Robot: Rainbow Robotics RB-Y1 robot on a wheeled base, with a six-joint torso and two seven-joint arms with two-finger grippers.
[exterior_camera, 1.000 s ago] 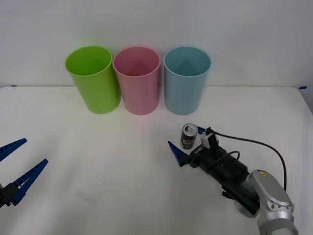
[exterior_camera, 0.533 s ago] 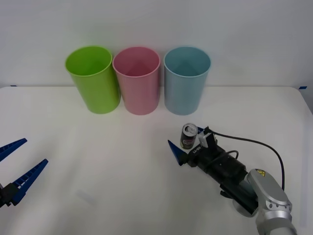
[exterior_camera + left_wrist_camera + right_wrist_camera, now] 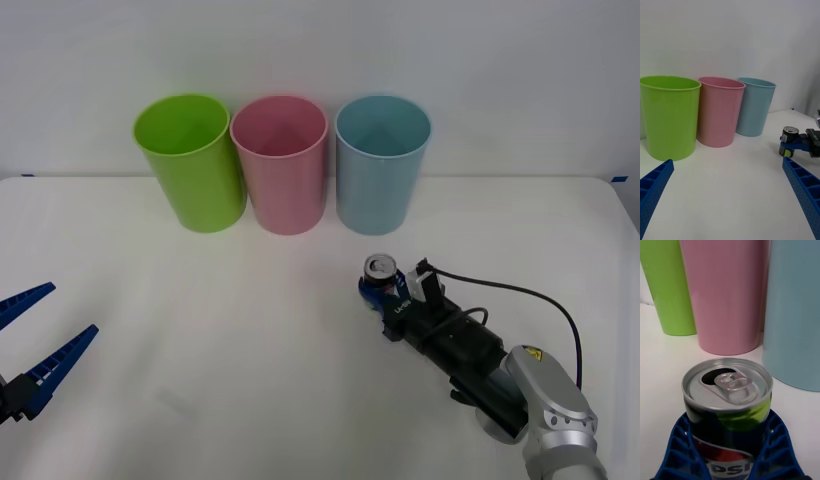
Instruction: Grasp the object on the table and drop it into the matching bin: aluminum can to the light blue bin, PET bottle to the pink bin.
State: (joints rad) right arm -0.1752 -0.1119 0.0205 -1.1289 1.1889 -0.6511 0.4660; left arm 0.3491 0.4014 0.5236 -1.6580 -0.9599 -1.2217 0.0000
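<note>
— Front view: what was the setting?
— A white table (image 3: pixel 200 330) against a pale wall, with lime green (image 3: pixel 190 160), pink (image 3: pixel 281 162) and light blue (image 3: pixel 381 162) bins standing in a row at the back.
— And the aluminum can (image 3: pixel 379 277)?
— Small, black, silver pull-tab top, green band — upright on the table, just before the light blue bin.
— The grippers?
— The right gripper (image 3: pixel 383 287) pinched the can between its blue fingers (image 3: pixel 679 450); the left gripper (image 3: pixel 38 340) hung spread at the table's left edge.
</note>
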